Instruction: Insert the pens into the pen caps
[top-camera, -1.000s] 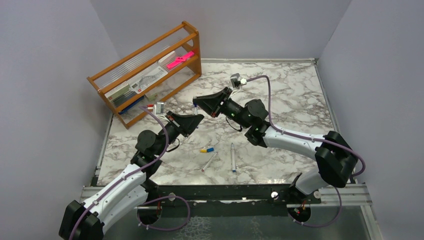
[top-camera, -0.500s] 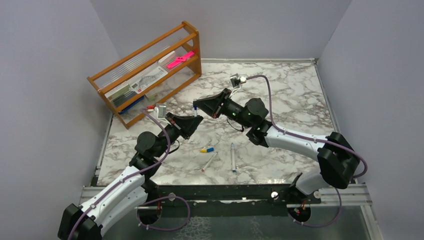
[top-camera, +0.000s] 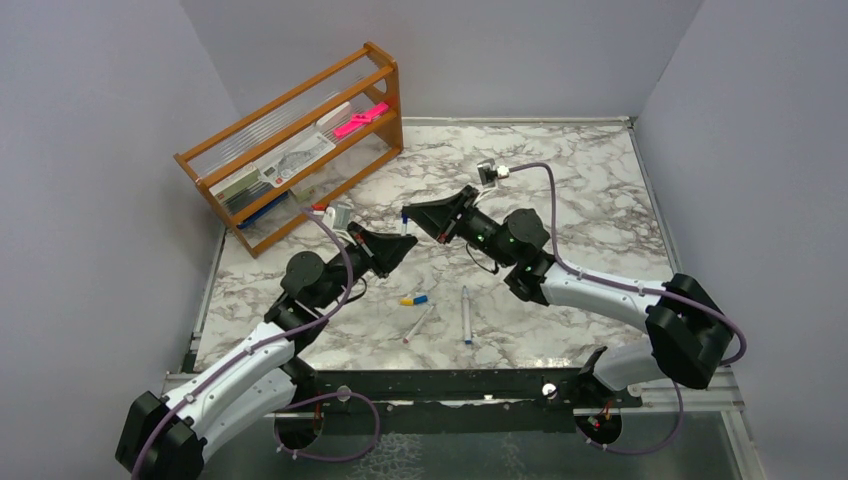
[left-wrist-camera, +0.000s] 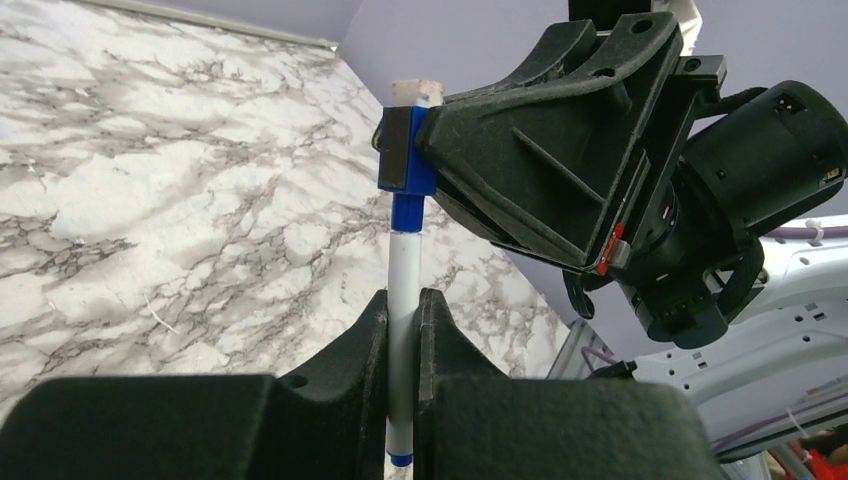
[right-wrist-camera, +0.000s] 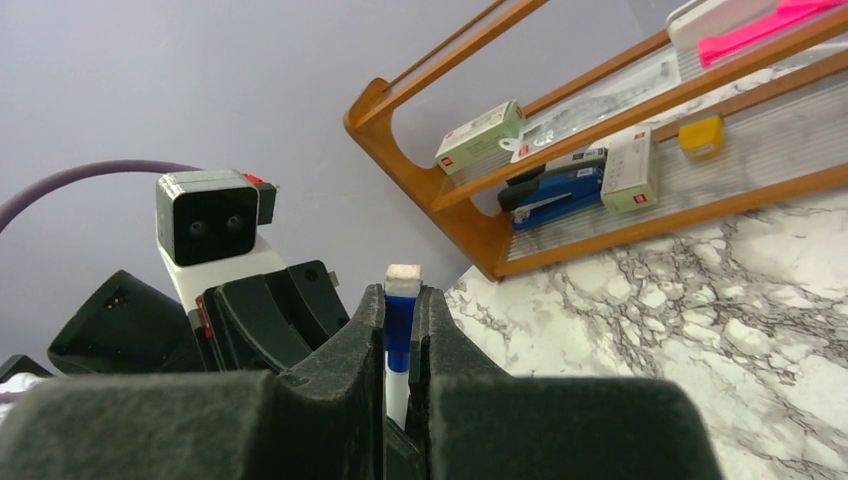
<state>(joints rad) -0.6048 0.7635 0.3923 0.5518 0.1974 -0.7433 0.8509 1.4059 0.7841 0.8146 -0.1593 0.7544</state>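
In the left wrist view my left gripper (left-wrist-camera: 403, 296) is shut on a white-barrelled pen (left-wrist-camera: 404, 262) with a blue end, held upright. A blue pen cap (left-wrist-camera: 405, 178) sits over the pen's upper end, and my right gripper (right-wrist-camera: 400, 292) is shut on that cap (right-wrist-camera: 399, 322). From above, the two grippers meet tip to tip over the table's middle, left (top-camera: 406, 246) below right (top-camera: 408, 217). Two more pens (top-camera: 419, 323) (top-camera: 466, 315) lie on the marble nearer the arm bases. A yellow cap (top-camera: 407, 300) and a blue cap (top-camera: 421, 298) lie end to end beside them.
A wooden rack (top-camera: 300, 150) stands at the back left holding boxes, a blue stapler and a flat pink object (top-camera: 361, 119). Grey walls close the table on three sides. The black base rail (top-camera: 450, 385) runs along the near edge.
Both grippers have drifted a little to the right and nearer the arm bases, staying tip to tip. Each grip is unchanged.
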